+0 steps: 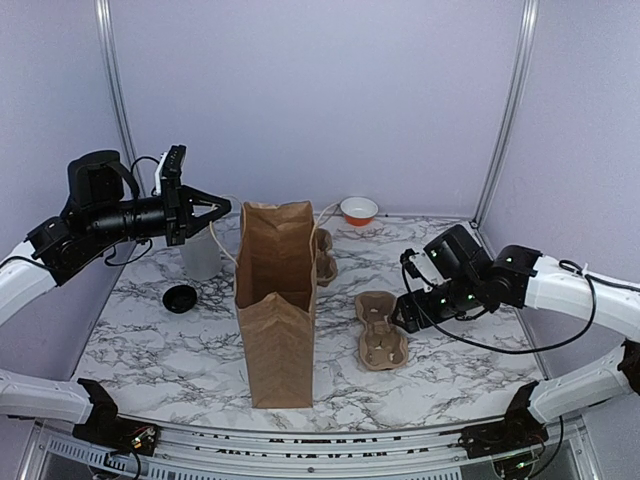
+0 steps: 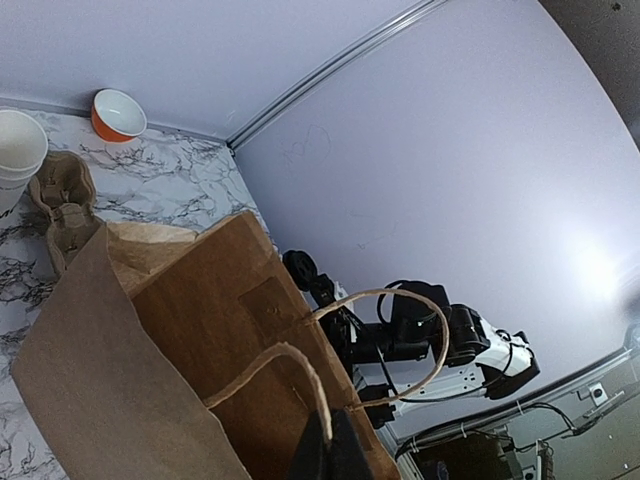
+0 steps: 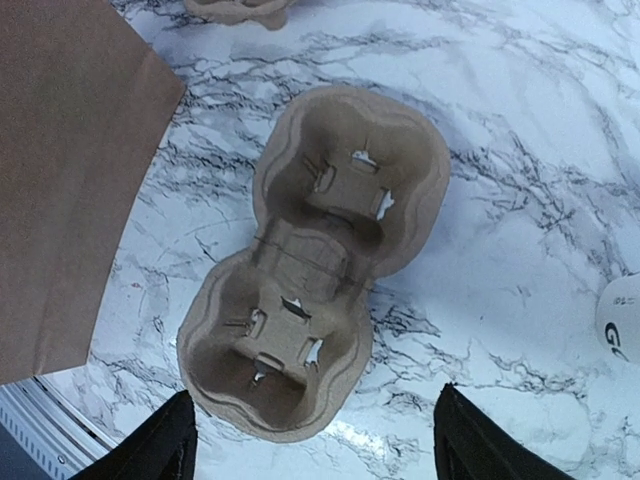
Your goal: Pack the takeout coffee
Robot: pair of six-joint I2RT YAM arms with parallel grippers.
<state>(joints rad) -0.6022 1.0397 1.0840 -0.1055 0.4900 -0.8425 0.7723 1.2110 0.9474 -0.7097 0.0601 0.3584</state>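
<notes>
Over the cup carrier (image 3: 315, 290), right end effector (image 3: 317, 392) is wide open, empty; descend straight and pinch the narrow waist, not a socket. Left end effector (image 1: 222, 208) sits at the bag (image 1: 275, 300) top by its handle; can't tell its grip.

Cut by right edge: white lettered cup (image 3: 625, 322); second cup carrier (image 1: 325, 260) half hidden behind paper bag (image 1: 275, 300).

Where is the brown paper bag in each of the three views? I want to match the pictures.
Top external: the upright brown paper bag with cord handles stands in the centre, mouth open.
Left wrist: the bag fills the lower left, its open mouth and handles near the camera.
Right wrist: one flat side of the bag shows at the upper left.
Shared landmark: the white, grey-veined marble table top.
</notes>
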